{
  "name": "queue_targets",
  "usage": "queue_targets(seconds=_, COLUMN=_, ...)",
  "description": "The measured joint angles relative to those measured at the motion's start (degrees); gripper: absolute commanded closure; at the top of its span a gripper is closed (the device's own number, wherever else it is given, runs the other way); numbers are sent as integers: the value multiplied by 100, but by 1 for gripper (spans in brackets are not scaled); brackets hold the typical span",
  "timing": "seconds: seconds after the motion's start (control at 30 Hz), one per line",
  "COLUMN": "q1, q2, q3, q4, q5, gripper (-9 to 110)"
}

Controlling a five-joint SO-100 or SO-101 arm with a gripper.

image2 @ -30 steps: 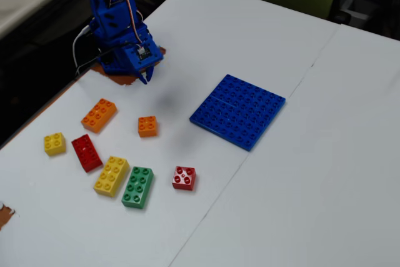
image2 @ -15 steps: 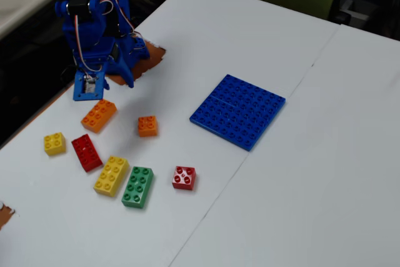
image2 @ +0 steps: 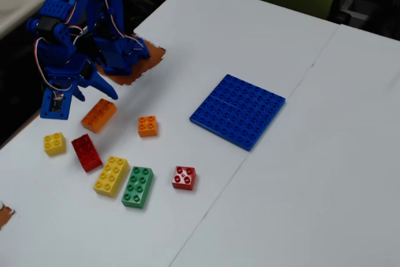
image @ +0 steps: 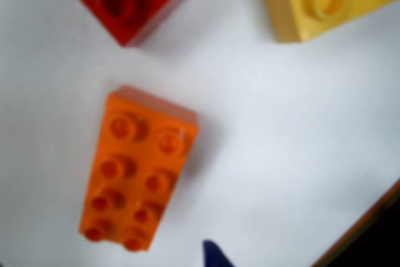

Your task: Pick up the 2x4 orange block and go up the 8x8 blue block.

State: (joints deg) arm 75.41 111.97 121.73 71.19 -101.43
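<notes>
The 2x4 orange block (image: 139, 170) lies flat on the white table and fills the lower left of the wrist view. In the fixed view it (image2: 99, 115) lies at the left, just below my gripper (image2: 94, 92). The gripper hovers over it with its jaws spread and nothing between them. In the wrist view only one dark blue fingertip (image: 215, 256) shows at the bottom edge, to the right of the block and apart from it. The 8x8 blue block (image2: 237, 110) lies flat in the middle of the table, well to the right.
Around the orange block lie a small square orange brick (image2: 147, 125), a small yellow brick (image2: 54, 143), a red 2x4 (image2: 86, 152), a yellow 2x4 (image2: 111, 176), a green 2x4 (image2: 138, 186) and a small red brick (image2: 184, 177). The table edge (image: 369, 217) is close.
</notes>
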Motion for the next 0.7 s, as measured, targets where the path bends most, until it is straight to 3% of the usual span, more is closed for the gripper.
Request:
queue_targets(seconds=0.37, q1=-545, q2=-606, q3=-352, q4=-9, q5=905, gripper=70)
queue_targets(seconds=0.7, q1=-404, q2=-1494, q3=-765, q4=-237, q5=844, gripper=71)
